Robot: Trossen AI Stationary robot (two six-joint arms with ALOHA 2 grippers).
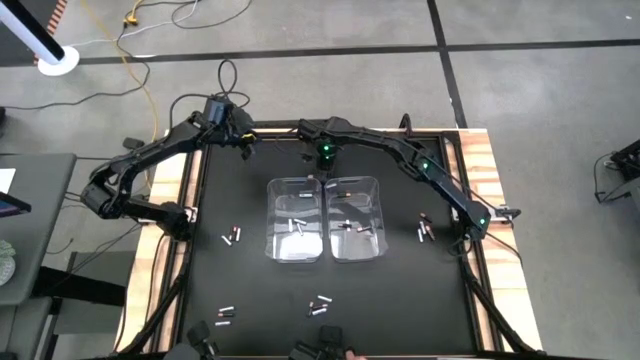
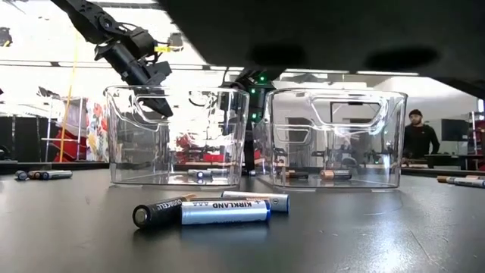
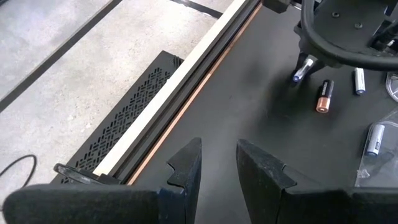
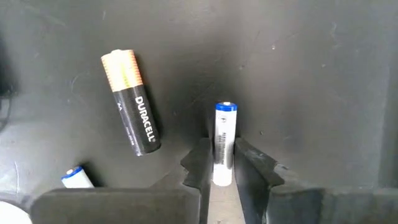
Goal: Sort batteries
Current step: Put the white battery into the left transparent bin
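The right gripper is down at the black mat, just beyond the far edge of the two clear bins, its fingers clamped on a white battery with a blue end. Right beside it lies a black and copper battery, and another blue-and-white one sits a little farther off. Each bin holds a few batteries. More lie scattered on the mat around the bins, with three bunched on the near side. The left gripper waits off the bins' far left corner, fingers slightly apart and holding nothing.
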